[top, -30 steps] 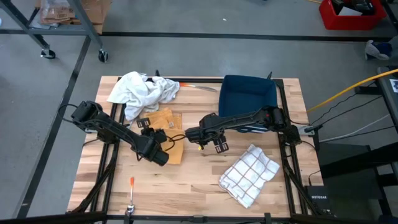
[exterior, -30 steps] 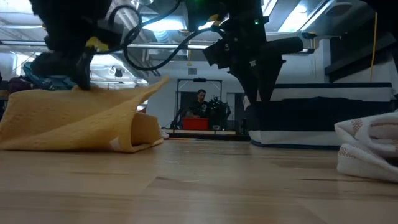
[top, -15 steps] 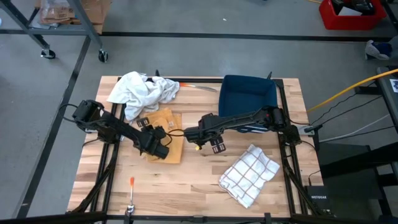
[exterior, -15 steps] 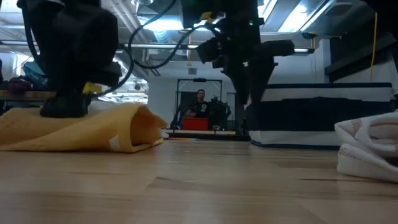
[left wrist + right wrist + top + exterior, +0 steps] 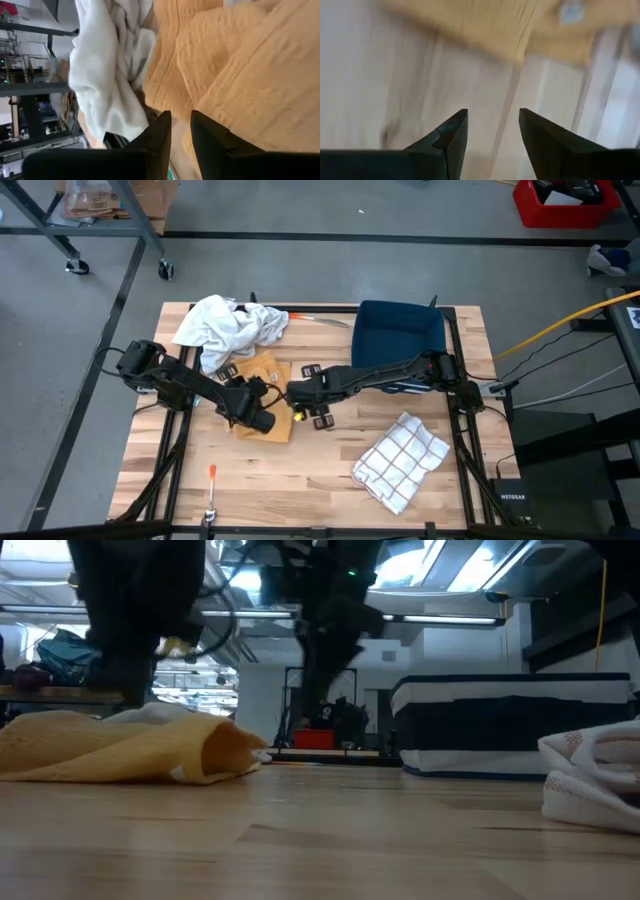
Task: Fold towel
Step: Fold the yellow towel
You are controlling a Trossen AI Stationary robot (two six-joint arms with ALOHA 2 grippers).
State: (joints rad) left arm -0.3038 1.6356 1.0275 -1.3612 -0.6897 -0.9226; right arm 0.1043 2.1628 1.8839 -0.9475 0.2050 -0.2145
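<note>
Yellow towel [image 5: 262, 392] lies folded over on the wooden table [image 5: 320, 470], left of centre, just below the crumpled white cloth [image 5: 230, 326]. Left gripper [image 5: 262, 420] sits over the towel's left edge, fingers [image 5: 159, 131] a narrow gap apart with nothing between them. Right gripper [image 5: 308, 415] hovers just beside the towel's right edge, fingers [image 5: 454, 134] spread and empty. Checked cloth [image 5: 400, 460] and blue bin [image 5: 400, 330] lie well apart.

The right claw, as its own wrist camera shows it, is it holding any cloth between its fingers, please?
No: the right claw stands open over bare table, with the yellow towel lying ahead of it, untouched.
</note>
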